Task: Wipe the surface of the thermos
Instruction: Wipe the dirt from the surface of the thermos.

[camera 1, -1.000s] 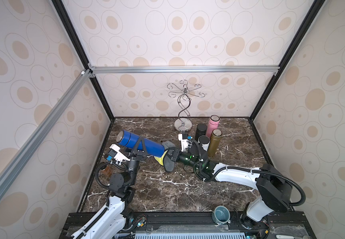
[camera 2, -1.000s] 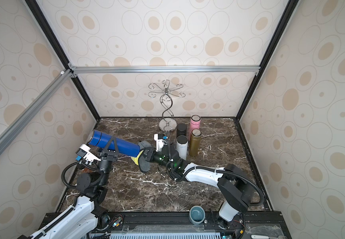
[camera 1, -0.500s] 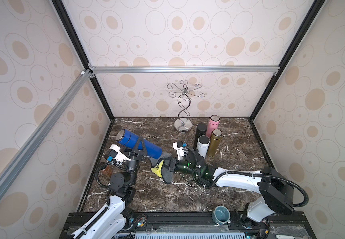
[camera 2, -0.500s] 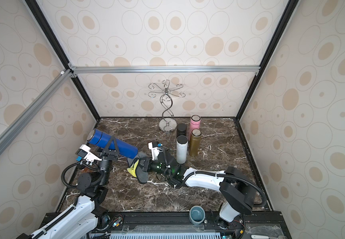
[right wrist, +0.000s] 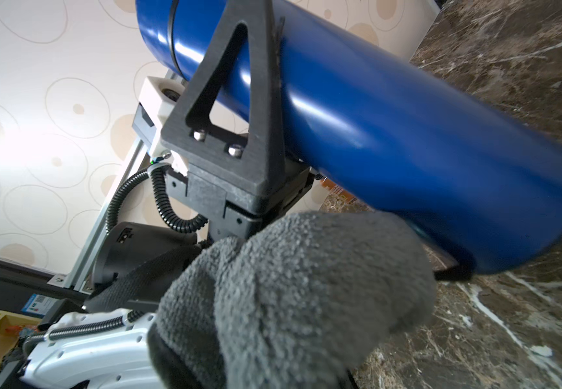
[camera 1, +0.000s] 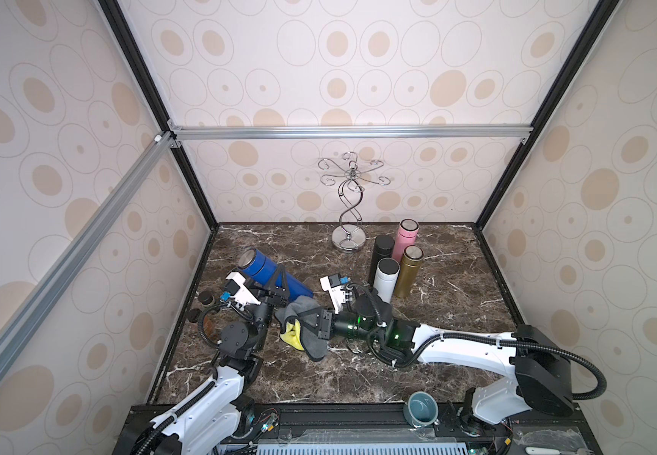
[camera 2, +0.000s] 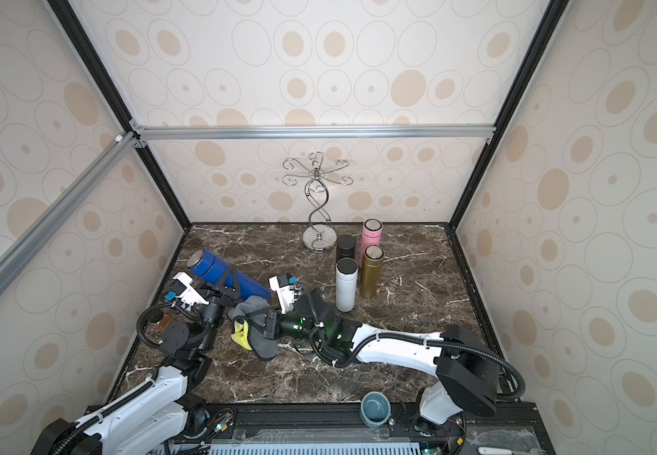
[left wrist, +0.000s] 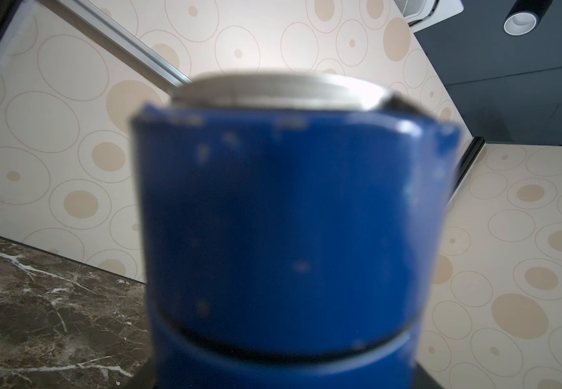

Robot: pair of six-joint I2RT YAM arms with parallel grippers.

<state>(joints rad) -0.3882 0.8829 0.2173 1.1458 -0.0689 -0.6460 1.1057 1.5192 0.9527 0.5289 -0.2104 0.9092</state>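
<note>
The blue thermos (camera 1: pixel 265 272) with a steel lid hangs tilted above the marble, lid end toward the back left wall. My left gripper (camera 1: pixel 277 280) is shut on its middle, black fingers (right wrist: pixel 239 101) around the barrel. The thermos (left wrist: pixel 289 219) fills the left wrist view and hides the jaws there. My right gripper (camera 1: pixel 303 321) is shut on a grey and yellow cloth (camera 1: pixel 299 315). The cloth (right wrist: pixel 289 296) bunches just under the thermos's lower end (right wrist: pixel 441 188); whether they touch I cannot tell. Both top views show this, with the cloth (camera 2: pixel 252 311) beside the thermos (camera 2: pixel 224 273).
Black (camera 1: pixel 382 252), pink (camera 1: pixel 407 240), white (camera 1: pixel 386 277) and gold (camera 1: pixel 409 272) flasks stand upright at the back right, next to a chrome hook stand (camera 1: pixel 349 205). A teal mug (camera 1: pixel 422 407) sits on the front rail. Small dark caps (camera 1: pixel 205 298) lie by the left wall.
My right gripper has moved the cloth toward the front and a little left, from the thermos's lower end to just under it. The left gripper has kept hold of the thermos, shifting it to the right and tilting it more steeply.
</note>
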